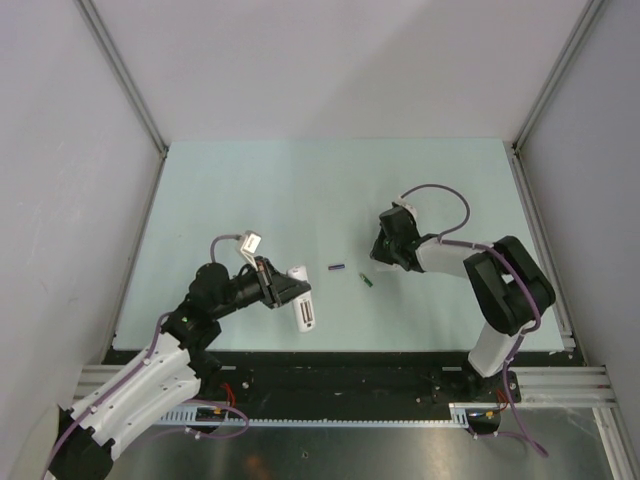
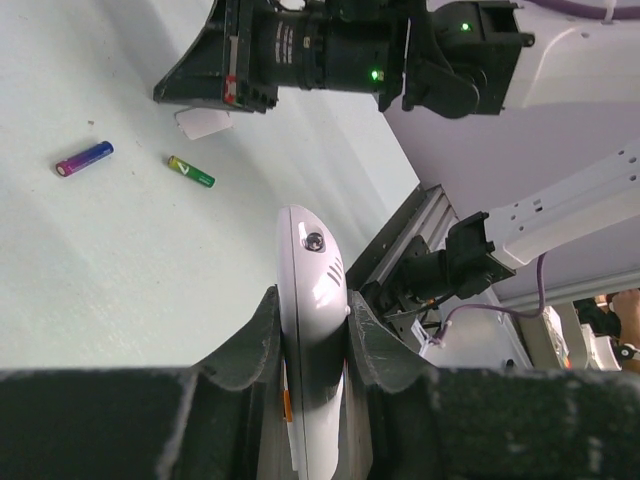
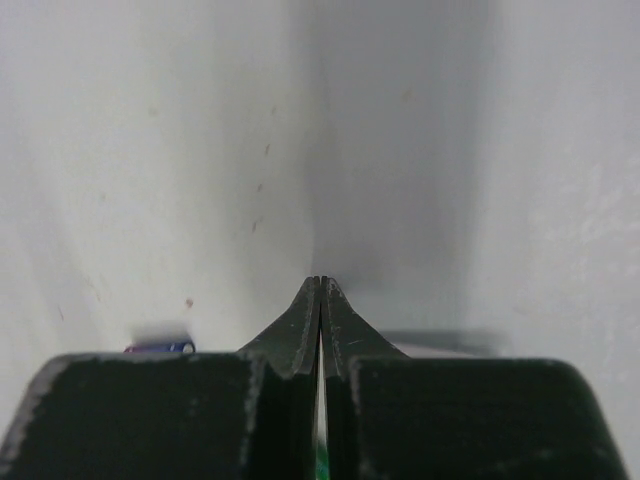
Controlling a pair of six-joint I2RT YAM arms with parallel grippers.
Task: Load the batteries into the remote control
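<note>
**Remote clamped, both batteries loose: mind the roll**

Your left gripper [image 2: 313, 330] was closed on the remote [image 2: 310, 260], pinching its front and back faces, with most of the white body sticking out past the fingertips. Your right gripper [image 3: 320, 290] was shut tight, fingers pressed together and nothing held between them. Both batteries lay on the table [image 1: 250, 190], between your two grippers. The green battery [image 2: 190, 171] sat just beside the right gripper's tips, and the purple battery [image 2: 83, 158] lay a little further out, towards the left gripper.

Here is where it could have gone wrong. Coming down on the green battery with the fingers shut would have nudged it, and a slim round cell like that rolls away easily. You needed to open first and straddle it across its width.

The remote was the other worry. Smooth plastic pinched only by its front and back faces could have twisted or slipped once a battery was pushed against it.

I could tell from the top view that the battery recess faced up. A blind approach risked pressing the cell against the wrong face, or seating it the wrong way round.
</note>
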